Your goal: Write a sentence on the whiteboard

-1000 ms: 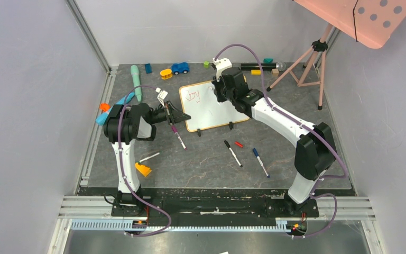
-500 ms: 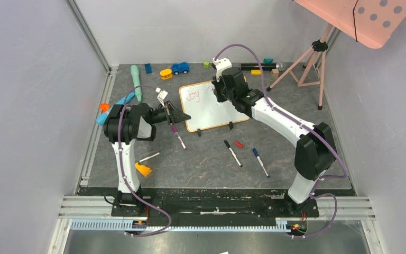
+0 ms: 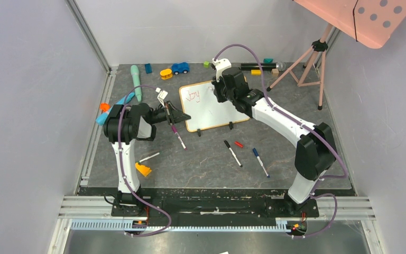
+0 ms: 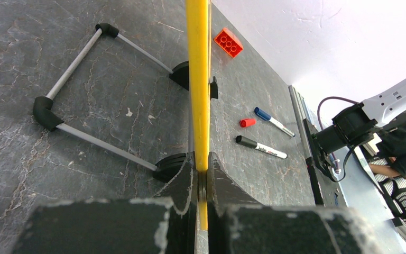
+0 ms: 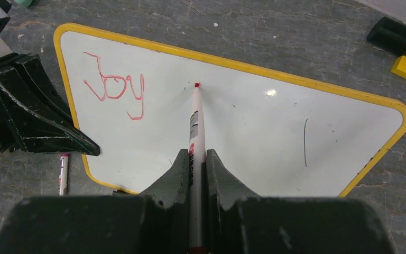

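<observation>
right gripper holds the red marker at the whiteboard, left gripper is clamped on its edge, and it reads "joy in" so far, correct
Not quite. Only "Joy" is written, nothing after it, as the right wrist view shows. The rest holds: the right gripper holds the red marker at the whiteboard and the left gripper is clamped on its edge.

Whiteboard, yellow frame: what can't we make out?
Right wrist view: right hand hides part of the yellow-framed white board's near edge; whether the red-tipped white marker touches it is unclear.
Top view: right arm covers the marker and the board's far right corner.
Left wrist view: board edge-on, face hidden.
</observation>
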`<state>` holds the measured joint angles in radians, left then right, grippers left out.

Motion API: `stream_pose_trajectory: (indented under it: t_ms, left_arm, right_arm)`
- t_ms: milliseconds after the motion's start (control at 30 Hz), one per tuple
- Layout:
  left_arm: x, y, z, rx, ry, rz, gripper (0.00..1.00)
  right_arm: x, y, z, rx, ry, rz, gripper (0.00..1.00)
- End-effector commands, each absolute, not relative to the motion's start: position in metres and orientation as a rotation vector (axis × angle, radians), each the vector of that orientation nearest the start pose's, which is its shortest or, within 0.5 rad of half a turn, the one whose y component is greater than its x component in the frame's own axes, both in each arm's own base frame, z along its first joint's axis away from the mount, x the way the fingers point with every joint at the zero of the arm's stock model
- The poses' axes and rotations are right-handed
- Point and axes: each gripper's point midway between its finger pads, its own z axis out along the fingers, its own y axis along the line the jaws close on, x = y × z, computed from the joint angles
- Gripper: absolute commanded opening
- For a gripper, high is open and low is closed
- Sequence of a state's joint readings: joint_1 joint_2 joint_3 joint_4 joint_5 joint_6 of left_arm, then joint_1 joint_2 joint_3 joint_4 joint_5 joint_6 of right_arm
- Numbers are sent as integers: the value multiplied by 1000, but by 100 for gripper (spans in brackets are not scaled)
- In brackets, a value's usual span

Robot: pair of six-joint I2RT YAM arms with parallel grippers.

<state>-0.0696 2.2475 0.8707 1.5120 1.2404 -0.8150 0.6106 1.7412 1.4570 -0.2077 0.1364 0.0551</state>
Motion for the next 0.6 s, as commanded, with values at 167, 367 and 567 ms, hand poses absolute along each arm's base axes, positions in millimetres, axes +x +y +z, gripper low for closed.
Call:
stream_pose_trajectory:
  t_ms: [167,367,567]
  left_arm:
    - [353,-212,59,711,1659,-1611,2]
    - [353,-212,59,712,1659,-1611,2]
    - [353,-212,59,716,1657,-1611,2]
  right_arm:
    - [427,265,244,-480,1903,275,0]
    - [426,267,237,-490,1920,283,0]
    - [430,273,228,-501,1946,296,0]
